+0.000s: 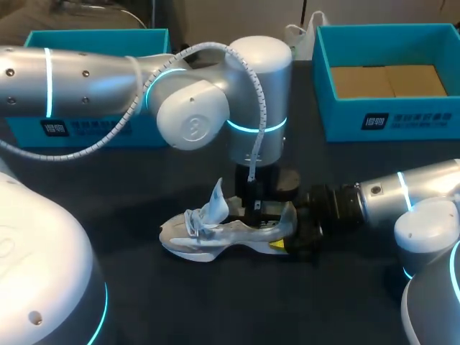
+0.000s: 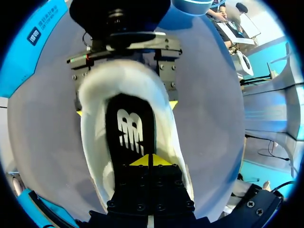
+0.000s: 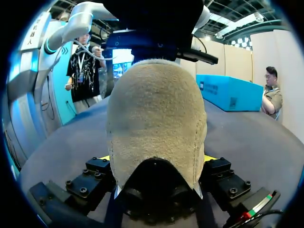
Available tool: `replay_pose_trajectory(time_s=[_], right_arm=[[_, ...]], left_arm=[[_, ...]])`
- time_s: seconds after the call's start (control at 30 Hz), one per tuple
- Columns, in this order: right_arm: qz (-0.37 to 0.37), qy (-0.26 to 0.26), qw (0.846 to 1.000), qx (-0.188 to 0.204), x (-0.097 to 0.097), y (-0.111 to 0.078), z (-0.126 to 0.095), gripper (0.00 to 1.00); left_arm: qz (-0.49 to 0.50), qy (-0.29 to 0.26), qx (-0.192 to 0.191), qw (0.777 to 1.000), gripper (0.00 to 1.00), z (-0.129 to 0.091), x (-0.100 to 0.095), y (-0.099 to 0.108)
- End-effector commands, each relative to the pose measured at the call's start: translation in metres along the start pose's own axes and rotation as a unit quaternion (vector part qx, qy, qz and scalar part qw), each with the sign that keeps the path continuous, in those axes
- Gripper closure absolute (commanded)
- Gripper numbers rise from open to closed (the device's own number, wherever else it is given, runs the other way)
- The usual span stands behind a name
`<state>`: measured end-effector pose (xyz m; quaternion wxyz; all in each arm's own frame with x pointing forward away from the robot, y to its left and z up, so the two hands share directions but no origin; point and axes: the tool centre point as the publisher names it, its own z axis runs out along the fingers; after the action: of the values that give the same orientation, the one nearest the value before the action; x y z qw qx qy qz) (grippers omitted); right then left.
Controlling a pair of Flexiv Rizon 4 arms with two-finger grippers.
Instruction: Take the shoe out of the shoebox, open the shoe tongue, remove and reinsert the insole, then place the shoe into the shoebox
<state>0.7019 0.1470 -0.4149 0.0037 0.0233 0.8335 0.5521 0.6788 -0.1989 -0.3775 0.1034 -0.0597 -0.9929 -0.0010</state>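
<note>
The work surface is a dark, matte table top (image 1: pixel 215 309). Two open teal cardboard shoeboxes stand along its far side. The left shoebox (image 1: pixel 86 129) is partly hidden behind the left arm. The right shoebox (image 1: pixel 388 118) shows a brown cardboard floor.

The white and grey mesh athletic shoe (image 1: pixel 215 231) rests on its sole near the middle of the table, outside both boxes, with its white tongue (image 1: pixel 218 200) raised.

The right gripper (image 3: pixel 156 159) is clamped on the shoe's heel, with one yellow tip on each side.

The left gripper (image 2: pixel 151 161) points down into the shoe opening, with its fingertips pressed together on the black foam insole (image 2: pixel 130 126). Whether they pinch the insole cannot be determined.
</note>
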Motion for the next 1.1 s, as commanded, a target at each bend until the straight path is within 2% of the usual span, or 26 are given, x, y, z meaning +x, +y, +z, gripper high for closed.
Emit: replay_pose_trajectory(time_s=[0.03, 0.23, 0.43, 0.53, 0.6, 0.63, 0.83, 1.1], right_arm=[[0.000, 0.000, 1.000, 0.003, 0.000, 0.002, 0.000, 1.00], [0.000, 0.000, 1.000, 0.003, 0.000, 0.002, 0.000, 1.00], [0.000, 0.000, 1.000, 0.003, 0.000, 0.002, 0.000, 1.00], [0.000, 0.000, 1.000, 0.003, 0.000, 0.002, 0.000, 1.00], [0.000, 0.000, 1.000, 0.003, 0.000, 0.002, 0.000, 1.00], [0.000, 0.000, 1.000, 0.003, 0.000, 0.002, 0.000, 1.00], [0.000, 0.000, 1.000, 0.003, 0.000, 0.002, 0.000, 1.00], [0.000, 0.000, 1.000, 0.003, 0.000, 0.002, 0.000, 1.00]], left_arm=[[-0.001, 0.001, 0.000, 1.000, 1.00, 0.000, 0.003, 0.011], [-0.008, 0.015, -0.008, 1.000, 1.00, 0.008, 0.001, 0.021], [0.003, 0.015, -0.008, 1.000, 1.00, 0.017, 0.009, 0.027], [0.004, 0.015, -0.005, 1.000, 0.86, 0.019, 0.012, 0.028], [0.006, 0.013, -0.004, 1.000, 0.72, 0.020, 0.014, 0.028], [0.008, 0.012, -0.003, 1.000, 0.68, 0.021, 0.014, 0.028], [0.003, -0.026, 0.001, 1.000, 0.65, 0.028, 0.015, 0.026], [-0.005, -0.080, 0.003, 0.997, 0.64, 0.043, 0.001, 0.018]])
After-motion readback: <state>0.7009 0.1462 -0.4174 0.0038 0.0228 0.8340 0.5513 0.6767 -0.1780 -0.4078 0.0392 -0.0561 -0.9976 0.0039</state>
